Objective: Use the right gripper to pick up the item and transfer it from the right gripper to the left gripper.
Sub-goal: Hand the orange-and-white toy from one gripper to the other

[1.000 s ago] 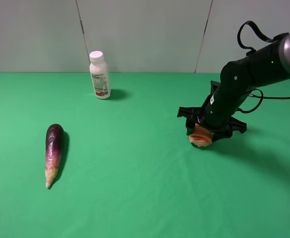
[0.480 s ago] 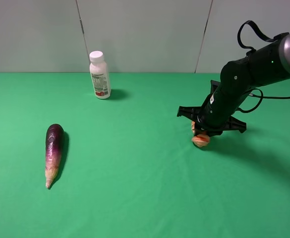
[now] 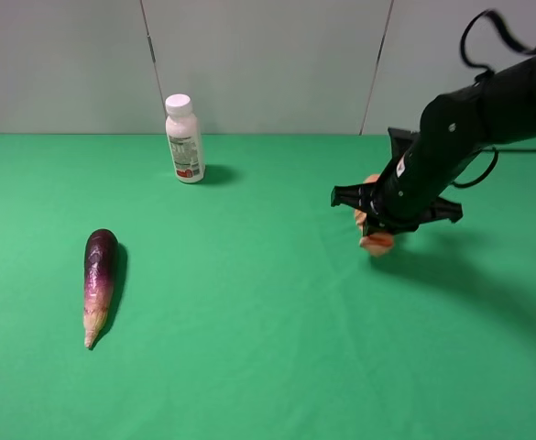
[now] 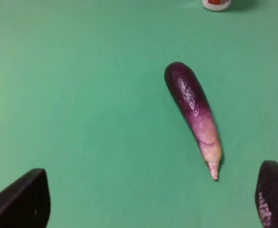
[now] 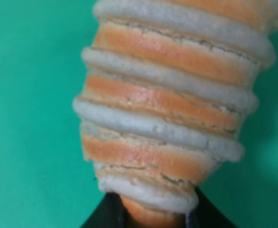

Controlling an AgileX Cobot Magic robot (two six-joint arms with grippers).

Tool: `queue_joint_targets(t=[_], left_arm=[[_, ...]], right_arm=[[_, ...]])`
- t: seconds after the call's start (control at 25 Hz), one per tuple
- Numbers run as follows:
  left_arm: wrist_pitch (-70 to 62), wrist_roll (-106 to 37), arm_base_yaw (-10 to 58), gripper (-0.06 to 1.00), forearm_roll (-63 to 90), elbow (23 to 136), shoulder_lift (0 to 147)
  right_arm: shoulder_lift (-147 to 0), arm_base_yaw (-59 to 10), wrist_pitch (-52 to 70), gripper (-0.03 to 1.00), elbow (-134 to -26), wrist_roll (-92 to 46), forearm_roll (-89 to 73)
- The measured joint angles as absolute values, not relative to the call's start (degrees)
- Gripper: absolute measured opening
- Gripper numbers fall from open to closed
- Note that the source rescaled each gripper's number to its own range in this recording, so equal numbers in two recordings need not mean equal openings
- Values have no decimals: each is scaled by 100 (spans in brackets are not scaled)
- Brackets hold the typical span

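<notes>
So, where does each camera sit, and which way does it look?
Exterior high: mounted high, facing down over the table; shows the right gripper holding the striped roll.
Left wrist: behind the open left gripper, looking down at the eggplant; fingertips show.
Right wrist: behind the right gripper, close on the striped roll.
Shared: eggplant and bottle, exterior and left wrist.

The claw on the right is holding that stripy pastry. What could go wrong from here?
The right claw holds the roll in the air; a loose grip might let it slip. The left claw hangs open, far off above the eggplant, so a long carry or misjudged handover could drop it.
</notes>
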State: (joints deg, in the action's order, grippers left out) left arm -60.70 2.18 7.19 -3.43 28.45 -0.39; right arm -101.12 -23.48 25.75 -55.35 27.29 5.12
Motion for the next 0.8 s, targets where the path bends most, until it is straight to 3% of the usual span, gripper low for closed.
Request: queue_joint_targets(t=[0.48,0.8], left_arm=[[-6070,218,719,80,-343,2845,-39],[-6070,218,719,80,-343,2845,-39]], right_arm=[[-7798,-2489,3271,3,-4717,-1831,325],[-7345,-3705,3456,3,-4618,-3901,-536]])
